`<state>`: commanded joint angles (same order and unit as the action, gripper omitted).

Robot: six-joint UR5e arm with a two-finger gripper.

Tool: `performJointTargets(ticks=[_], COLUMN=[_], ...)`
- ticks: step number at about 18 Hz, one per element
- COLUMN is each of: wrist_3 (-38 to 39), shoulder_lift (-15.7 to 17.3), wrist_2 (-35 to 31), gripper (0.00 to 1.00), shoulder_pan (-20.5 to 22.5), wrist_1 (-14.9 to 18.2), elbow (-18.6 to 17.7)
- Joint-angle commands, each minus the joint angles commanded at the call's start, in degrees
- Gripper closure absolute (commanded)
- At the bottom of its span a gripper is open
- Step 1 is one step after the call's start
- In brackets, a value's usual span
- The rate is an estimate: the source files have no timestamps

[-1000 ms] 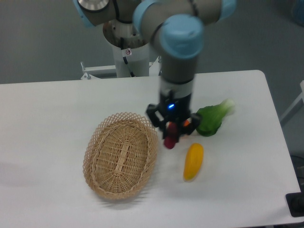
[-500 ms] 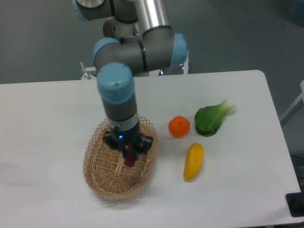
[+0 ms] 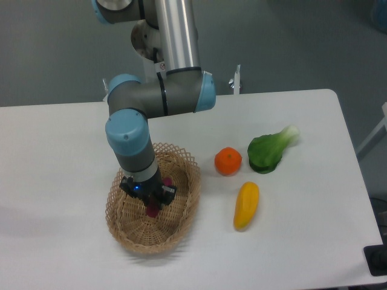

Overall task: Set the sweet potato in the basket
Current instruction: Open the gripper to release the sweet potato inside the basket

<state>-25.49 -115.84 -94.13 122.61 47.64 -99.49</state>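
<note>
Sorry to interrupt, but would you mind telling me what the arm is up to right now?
The gripper is holding the sweet potato low inside the basket, not yet released. An orange, a yellow vegetable and a leafy green lie on the table to the basket's right.

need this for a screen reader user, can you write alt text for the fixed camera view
A robot arm's gripper holds a small magenta sweet potato low over the inside of an oval wicker basket on a white table. To the basket's right lie an orange, a green leafy vegetable and a long yellow vegetable.
</note>
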Motion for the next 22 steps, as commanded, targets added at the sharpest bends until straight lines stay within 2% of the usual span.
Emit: performJointTargets(ticks=[4, 5, 6, 7, 8, 17, 22], wrist_3=[0.0, -0.1, -0.1, -0.1, 0.0, 0.7, -0.2], shoulder_lift=[-0.7, -0.7, -0.7, -0.7, -0.5, 1.6, 2.9], wrist_2=[-0.4, -0.6, -0.6, -0.7, -1.0, -2.9, -2.8], gripper=[0.54, 0.49, 0.37, 0.15, 0.00, 0.00, 0.00], shoulder_pan=[-0.3, -0.4, -0.4, -0.4, -0.3, 0.1, 4.3], wrist_1=[0.0, 0.0, 0.0, 0.0, -0.1, 0.0, 0.5], elbow=[0.1, 0.1, 0.1, 0.1, 0.3, 4.0, 8.4])
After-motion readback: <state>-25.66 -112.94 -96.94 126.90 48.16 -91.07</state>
